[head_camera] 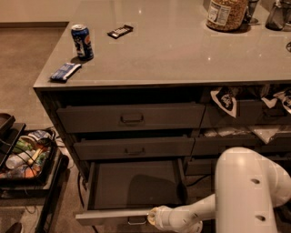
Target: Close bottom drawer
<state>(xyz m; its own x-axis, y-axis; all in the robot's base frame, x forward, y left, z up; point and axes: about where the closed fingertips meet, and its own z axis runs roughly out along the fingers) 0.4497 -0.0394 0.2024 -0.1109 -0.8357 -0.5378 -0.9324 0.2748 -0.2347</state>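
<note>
The tool [152,217] sits at the very bottom of the view, against the upper edge of the bottom drawer's front panel, just right of the small metal handle [136,221]. Whether it is spread or pressed together I cannot tell. Its pale wrist runs right into the bulky white arm [245,191] that fills the lower right corner.

The bottom drawer [136,184] is pulled well out of the cabinet, its flat dark inside bare and its slim front panel lying along the lower edge of the view. It is the lowest of 3 drawers in the left stack. Above it the middle drawer [134,148] stands slightly out, and the top drawer [132,117], with the tallest front and a larger handle, stands slightly out too.

To the right, a second stack shows snack bags [226,98] hanging out of open drawers.

On the grey table [182,50] above stand a blue can [82,42] near the left corner, a blue wrapped bar [65,71] at the left edge, a dark bar [120,31] behind the can, and a jar [226,13] at the back.

On the floor to the left, a black tray [41,175] holds mixed packets and bottles.
</note>
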